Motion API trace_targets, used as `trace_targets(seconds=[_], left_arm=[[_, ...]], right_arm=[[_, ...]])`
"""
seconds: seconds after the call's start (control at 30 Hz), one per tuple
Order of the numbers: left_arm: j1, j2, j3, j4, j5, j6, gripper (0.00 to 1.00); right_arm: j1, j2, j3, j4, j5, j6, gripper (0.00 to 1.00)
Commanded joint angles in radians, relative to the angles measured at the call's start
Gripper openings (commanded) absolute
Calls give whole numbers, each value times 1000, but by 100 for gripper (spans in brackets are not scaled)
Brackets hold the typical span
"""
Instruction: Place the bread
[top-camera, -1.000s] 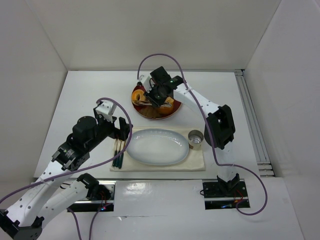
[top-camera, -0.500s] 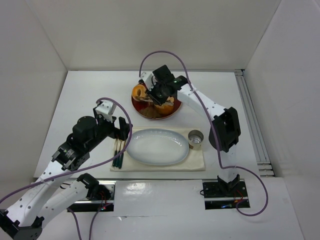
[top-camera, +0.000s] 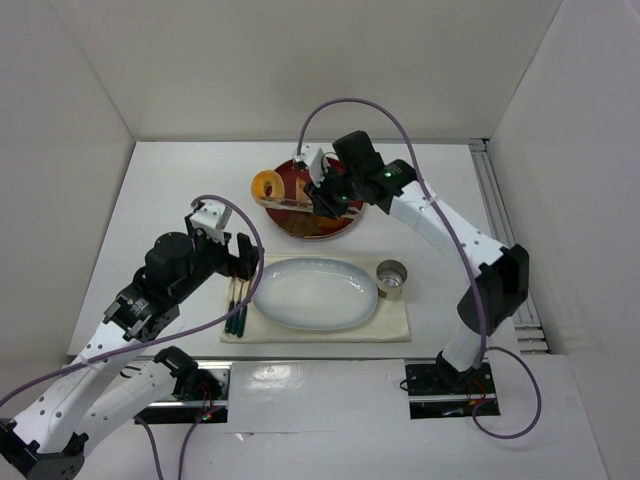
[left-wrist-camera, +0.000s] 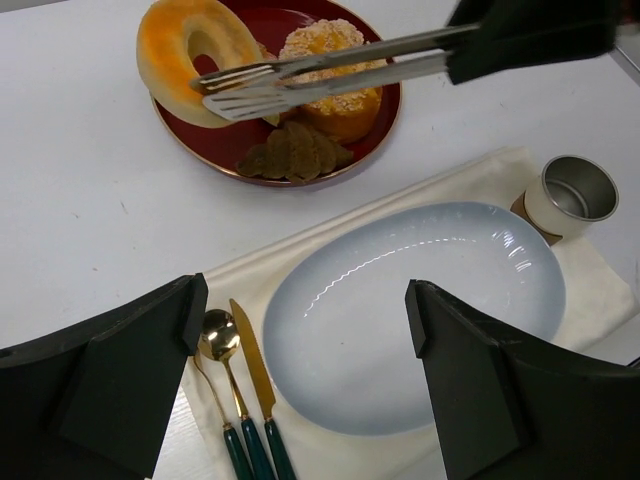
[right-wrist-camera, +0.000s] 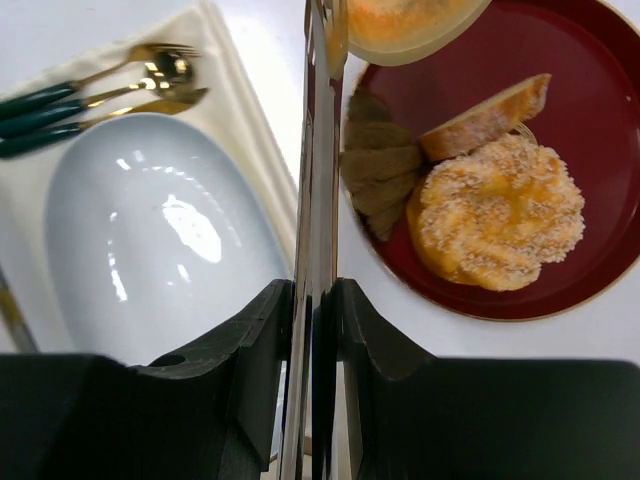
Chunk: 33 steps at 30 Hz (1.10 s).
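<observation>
bread (left-wrist-camera: 165, 60): smooth matt crust | tongs (left-wrist-camera: 270, 98): shiny metal | plate (left-wrist-camera: 400, 330): glossy glaze

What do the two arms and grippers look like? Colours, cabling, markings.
The left arm and right arm are white shells with black joint housings. A purple cable loops along each. The left gripper has broad black wedge fingers; the right gripper has black fingers too. A small green light shows near the right wrist. No readable markings.

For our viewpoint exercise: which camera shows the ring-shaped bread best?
Left wrist: the bread shows large, hole included, at the tips of the tongs. Top external shows the bread small; right wrist crops the bread at its top edge.
</observation>
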Motion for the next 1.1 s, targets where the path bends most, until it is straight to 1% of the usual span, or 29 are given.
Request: trace_targets(seconds=[0.0,0.03,0.13,0.23,0.43,0.67,0.87,1.07], left_arm=[[-3,-5,-9,58,-25,12,100],[-3,-5,-9,58,-34,12,100],[-3,-14,-9,67,-34,12,100],[-3,-14,-20,68,-34,12,100],[-3,-34,-29,77,-45,21,100],[-3,-34,-29,77,-45,21,100],[-3,-34,-29,77,-45,21,100],[-3,-43,-29,77,-45,21,100]], right_arm=[[-23,-156,-70,-12,-140,-27,3],[-23,-183,-92,-23,-179,-40,3],[-32,-281,-177,-78,-228,-80,3],[-42,-356,-255,-155,-256,-128,3],[-42,-443,-351,-311,-277,-217,3],[-42,-476,-414,-394,-286,-260,3],[-42,-476,-472,-394,-268,-269,3],[-42,-424,-533,-364,-268,-278,3]])
